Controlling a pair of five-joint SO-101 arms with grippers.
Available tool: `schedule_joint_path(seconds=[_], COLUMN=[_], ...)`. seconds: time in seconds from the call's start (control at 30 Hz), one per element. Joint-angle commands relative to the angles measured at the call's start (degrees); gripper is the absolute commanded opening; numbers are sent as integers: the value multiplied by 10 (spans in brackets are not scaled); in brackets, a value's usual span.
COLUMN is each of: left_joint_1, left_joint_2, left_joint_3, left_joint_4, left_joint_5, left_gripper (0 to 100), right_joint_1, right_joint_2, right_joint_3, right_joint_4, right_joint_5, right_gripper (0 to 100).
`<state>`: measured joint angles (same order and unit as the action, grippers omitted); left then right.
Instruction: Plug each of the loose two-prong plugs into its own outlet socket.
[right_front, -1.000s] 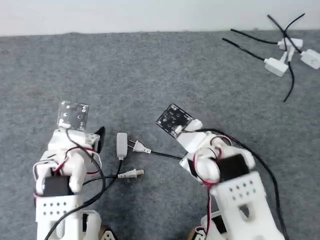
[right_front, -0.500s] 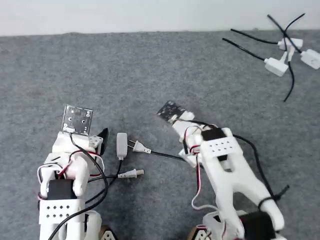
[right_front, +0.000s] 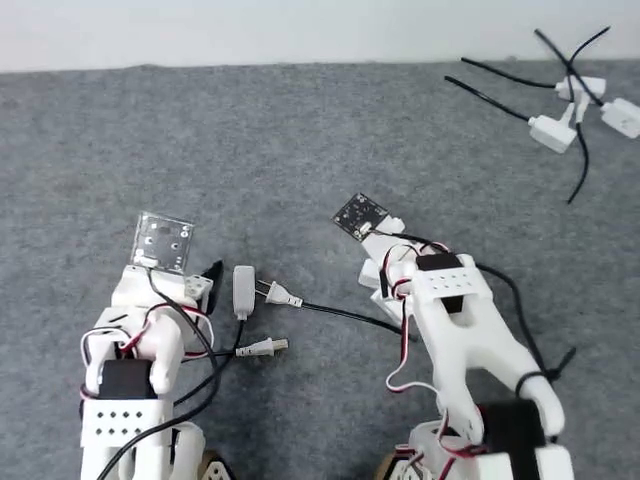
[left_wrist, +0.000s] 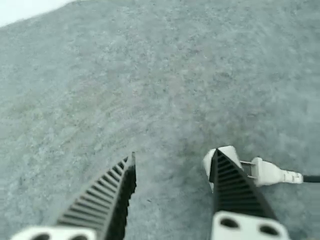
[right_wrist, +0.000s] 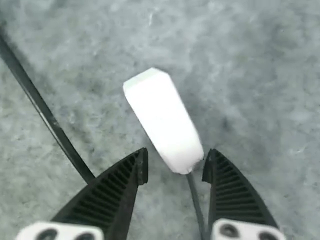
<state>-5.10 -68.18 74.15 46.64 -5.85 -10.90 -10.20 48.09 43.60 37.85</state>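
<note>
Right wrist view: white cabled block (right_wrist: 160, 115), plug or socket undetermined, lies on the bench (right_wrist: 260, 60), its cable end between the spread jaws of the right gripper (right_wrist: 176, 152), apparently staged for grasping. Left gripper (left_wrist: 175, 155) is likewise released, a two-prong plug (left_wrist: 270, 172) just beside one finger.

Robotics test bench, lab or hobby setup, can't tell which. Grey felt mat (right_front: 300, 140) covers the table, with a plain pale wall (right_front: 300, 30) behind. Left arm (right_front: 125, 360) and right arm (right_front: 465, 320) are white printed shells with exposed servo wiring (right_front: 398, 335). White cable pieces (right_front: 551, 133) on black stubs lie scattered at the far corner.
</note>
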Motion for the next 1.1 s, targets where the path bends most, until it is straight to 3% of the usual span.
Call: schedule_joint_path(seconds=[0.0,0.17,0.27,0.47,0.67,0.83,1.07], left_joint_1=[16,15,16,16,17,18,18], left_joint_2=[-12,-12,-12,-12,-12,-12,-12], left_joint_3=[-3,-3,-2,-2,1,4,4], left_joint_4=[-14,-14,-14,-14,-15,-23,-23], left_joint_5=[2,2,2,2,2,1,1], left_gripper=[239,239,239,239,239,239,239], right_joint_1=[-6,-6,-5,-7,-55,-106,-111], right_joint_2=[29,63,75,78,77,64,-57], right_joint_3=[-15,-58,-58,-55,-58,-58,-55], right_joint_4=[-17,13,11,21,86,124,175], right_joint_5=[7,8,8,59,95,97,77], right_gripper=[202,158,0,6,9,9,9])
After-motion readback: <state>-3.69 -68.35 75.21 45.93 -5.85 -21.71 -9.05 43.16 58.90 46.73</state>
